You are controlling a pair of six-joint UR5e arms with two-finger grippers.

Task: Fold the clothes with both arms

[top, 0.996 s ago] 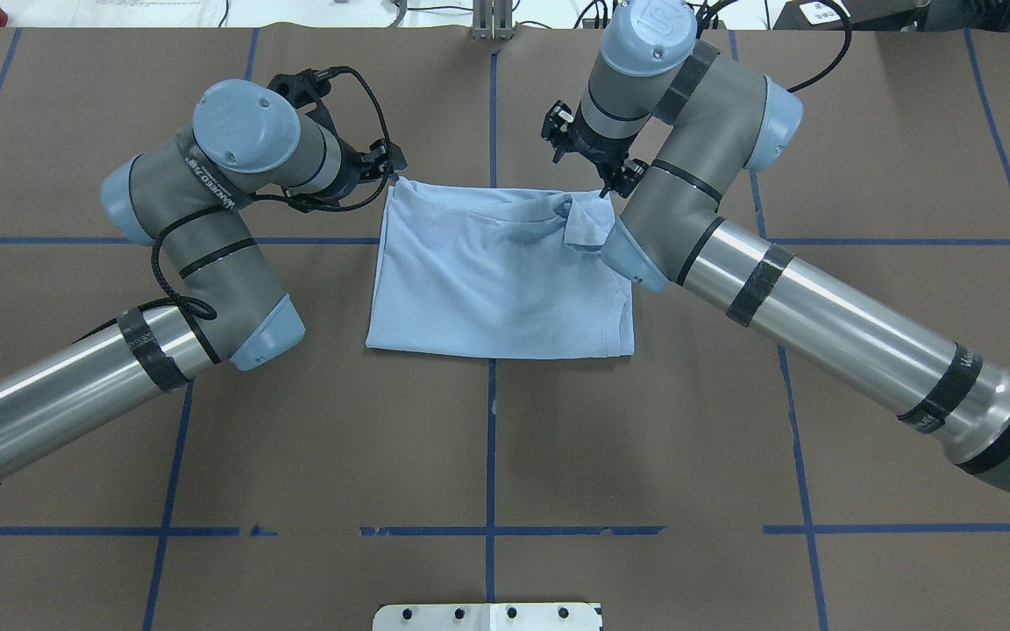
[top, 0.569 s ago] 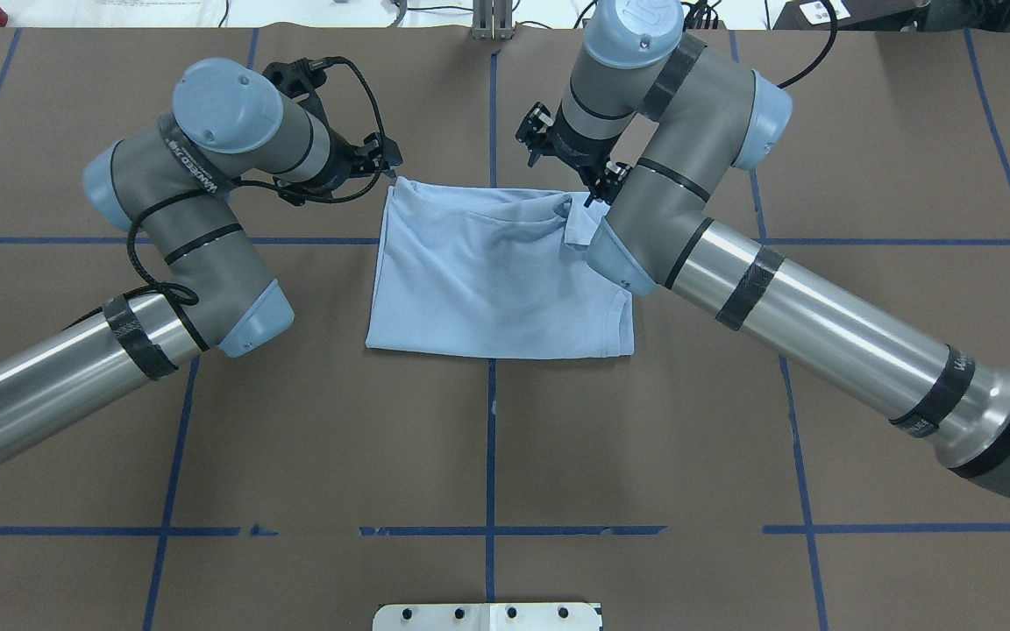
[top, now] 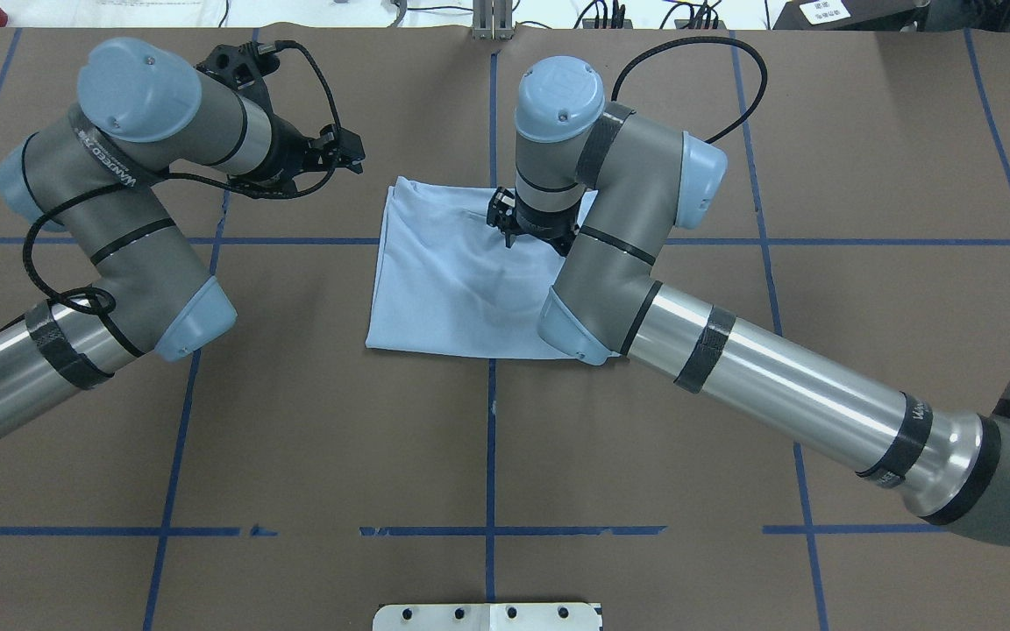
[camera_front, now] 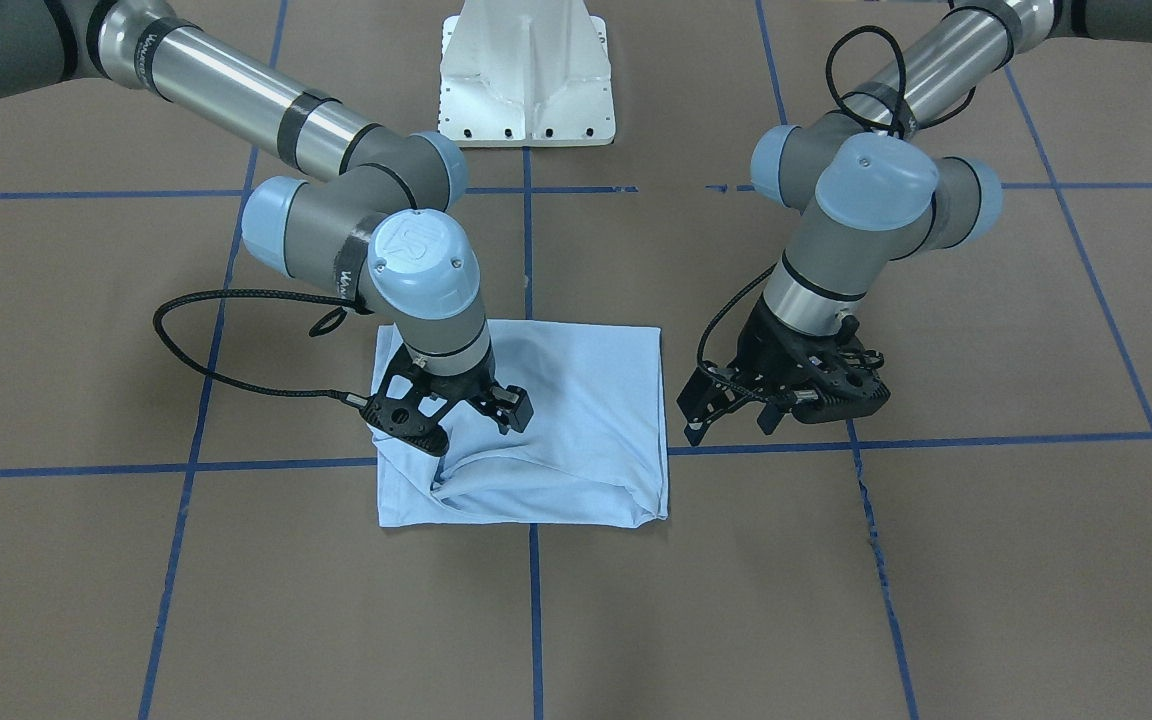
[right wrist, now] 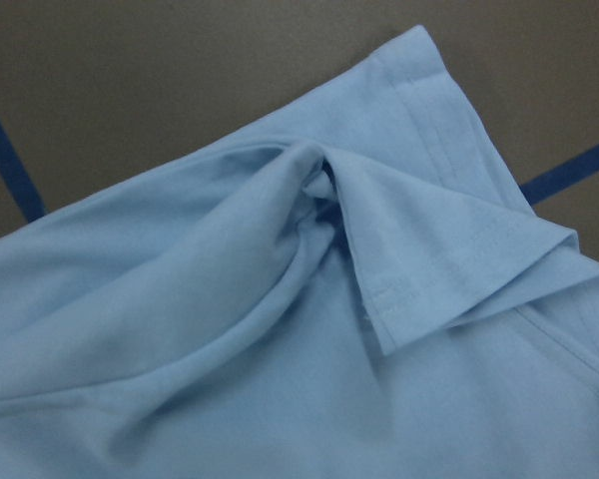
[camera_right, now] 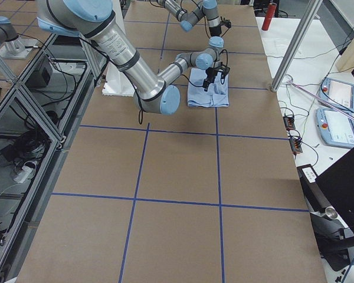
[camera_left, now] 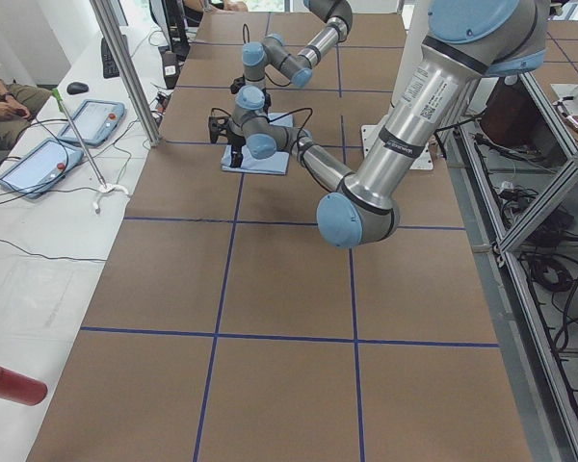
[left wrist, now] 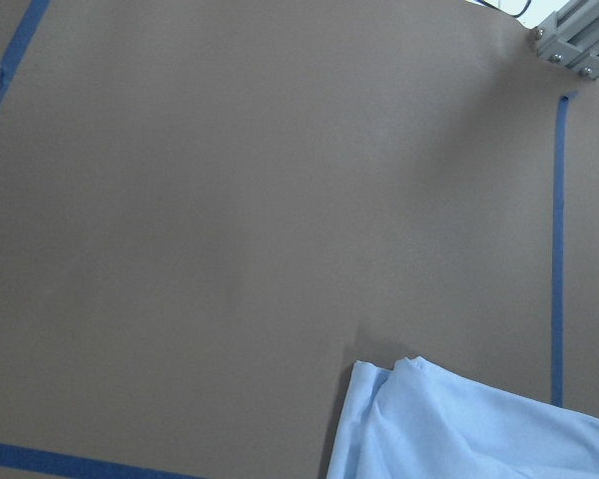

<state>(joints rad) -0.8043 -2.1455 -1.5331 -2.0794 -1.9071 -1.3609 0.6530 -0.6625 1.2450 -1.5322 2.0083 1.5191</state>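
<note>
T-shirt (top: pixel 435 280) right edge hidden under right arm (top: pixel 615 263), cut off by both wrist views' edges

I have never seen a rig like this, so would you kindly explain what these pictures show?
These are two jointed robot arms working at a brown table marked with blue tape. A white pedestal stands at the robot's side of the table. One picture looks down from behind the robot. One faces it from across the table, so the sides swap. Two look along the table from its ends, and two come from cameras on the wrists.

A light blue T-shirt, folded into a rough rectangle, lies on the table. The right arm reaches over the shirt with its jaws open at a rumpled sleeve, which its wrist camera shows close up. The left arm hangs beside the shirt over bare table, and its jaws are open too. Nothing is held at this moment.
</note>
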